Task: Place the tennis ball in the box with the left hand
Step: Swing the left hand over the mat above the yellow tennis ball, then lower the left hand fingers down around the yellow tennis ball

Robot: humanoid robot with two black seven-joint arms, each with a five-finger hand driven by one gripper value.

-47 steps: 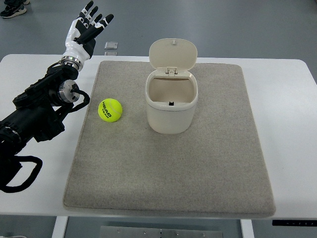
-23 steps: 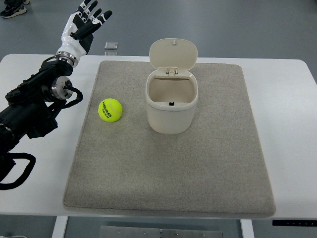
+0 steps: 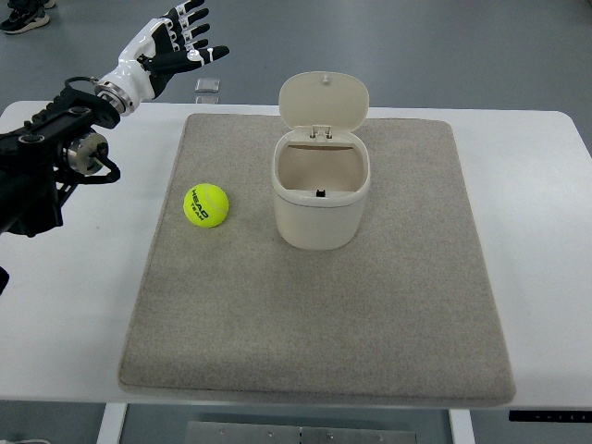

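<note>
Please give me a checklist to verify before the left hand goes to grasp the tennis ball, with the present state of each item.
1. Left hand open and empty: ok.
2. Tennis ball lying free on the mat: ok.
3. Box upright, lid open: ok.
4. Box inside looks empty: ok.
5. Hand positioned above ball: not ok, it is past the table's far left corner.
6. Right hand out of the way: ok, not in view.
</note>
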